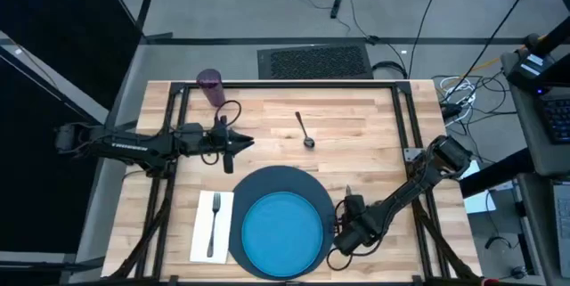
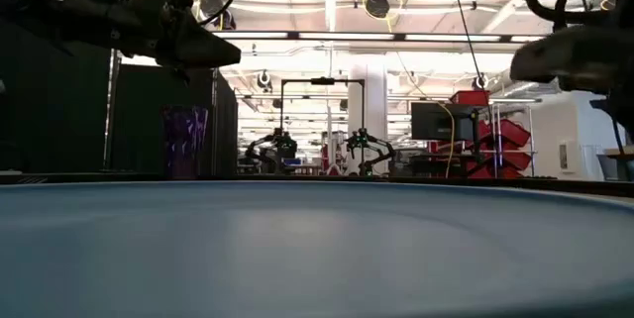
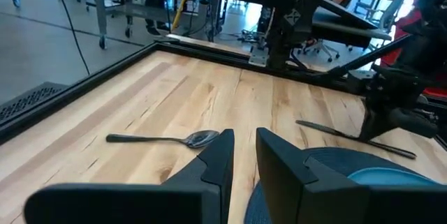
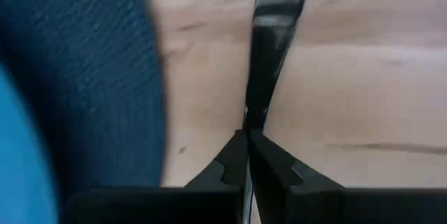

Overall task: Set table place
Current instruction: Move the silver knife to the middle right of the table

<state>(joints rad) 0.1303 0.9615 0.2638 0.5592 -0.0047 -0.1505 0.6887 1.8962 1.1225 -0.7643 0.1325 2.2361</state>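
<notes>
A bright blue plate (image 1: pixel 283 231) lies on a dark round mat (image 1: pixel 272 179). To its left, a fork (image 1: pixel 214 224) rests on a white napkin (image 1: pixel 201 232). A spoon (image 1: pixel 305 130) lies flat on the table (image 1: pixel 356 117) beyond the mat, and a purple cup (image 1: pixel 210 85) stands at the far left. Low beside the mat's right edge, my right gripper (image 1: pixel 349 208) is shut on a knife (image 1: pixel 347 193). My left gripper (image 1: pixel 233 143) hovers left of the spoon with a narrow gap between its fingers and nothing in it. My right gripper pinches the knife (image 4: pixel 260 105) between its two fingertips, the knife running on forward past them toward the table's far edge. The fingers come in steeply from above, gripping the knife. In the left wrist view the knife (image 3: pixel 335 132) sits nearly level beside the mat; whether it touches the table I cannot tell.
Black frame bars (image 1: pixel 294 83) run along the table's far edge and down both sides. Bare wood lies between the spoon and the right bar. A floor mat (image 1: pixel 313 60) and cables lie beyond the far edge.
</notes>
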